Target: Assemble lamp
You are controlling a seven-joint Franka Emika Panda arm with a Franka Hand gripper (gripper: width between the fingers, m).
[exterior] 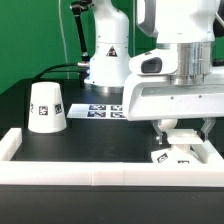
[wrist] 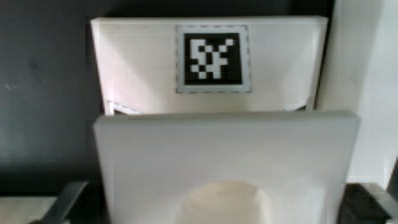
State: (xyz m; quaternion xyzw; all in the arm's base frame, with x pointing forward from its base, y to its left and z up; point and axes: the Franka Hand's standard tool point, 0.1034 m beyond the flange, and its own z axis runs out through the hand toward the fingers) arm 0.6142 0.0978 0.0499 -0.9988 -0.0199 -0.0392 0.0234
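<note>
Lamp base (exterior: 182, 156) (wrist: 214, 65), lying flat on the dark counter (exterior: 100, 140) in the front corner at the exterior view's right, close against the white border rail (exterior: 100, 172); little free room on those two sides, open counter behind. The tool (exterior: 183, 133) (wrist: 222, 210) hangs low over the base, pointing straight down from the arm (exterior: 185, 60), its fingers (wrist: 68, 205) set wide to either side and closed on it. The shade (exterior: 46, 107) stands well apart at the exterior view's left, wide end down, with the marker board (exterior: 105, 112) between. Only the wrist view shows the tag on the base's top face; only the exterior view shows the shade.
</note>
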